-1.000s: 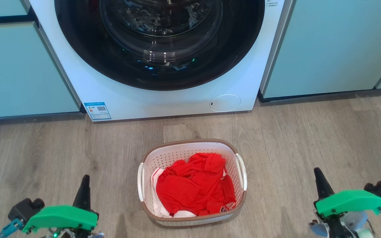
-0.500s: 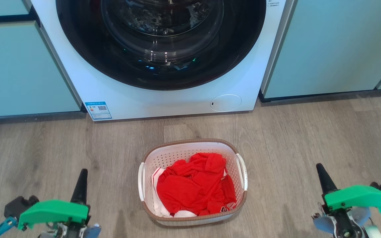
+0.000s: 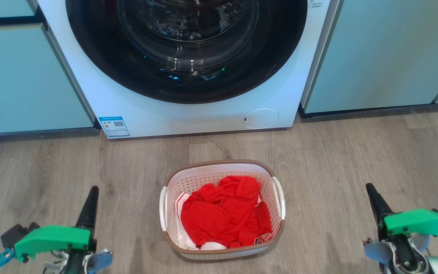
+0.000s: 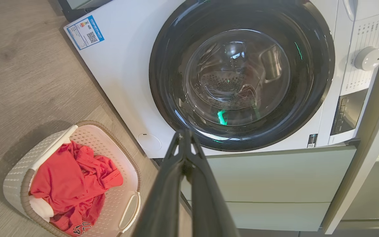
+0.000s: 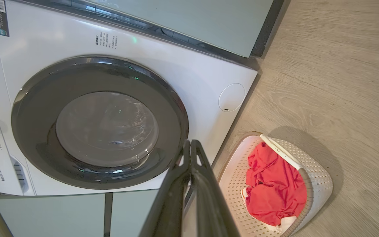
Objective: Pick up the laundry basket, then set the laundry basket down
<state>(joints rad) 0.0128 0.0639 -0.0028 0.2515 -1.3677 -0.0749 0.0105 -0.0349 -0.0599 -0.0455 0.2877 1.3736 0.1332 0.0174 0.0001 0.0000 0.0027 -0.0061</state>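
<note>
White perforated plastic with a brown woven-look rim: one laundry basket (image 3: 203, 182), upright on the wood-look floor (image 3: 337, 160), in front of the washing machine (image 3: 188, 112) but not touching it, and roughly midway between the two hands. Two white side handles (image 3: 162, 207), one per short side, neither gripped. Inside the basket there is one crumpled red garment (image 3: 222, 217) covering most of the bottom, with some white print at its near edge, and one piece of white cloth (image 3: 184, 239) showing under it at the near-left. One washing machine, white, with a dark round glass door (image 3: 188, 49); what is in the drum is not clear. Pale green cabinets (image 3: 25, 80) stand on both sides of it. The left hand (image 3: 92, 189) is low at left, well apart from the basket, fingers pressed together at the tips, gripping nothing. The right hand (image 3: 369, 186) is low at right, also well apart from the basket, fingers likewise closed tip to tip and empty.
</note>
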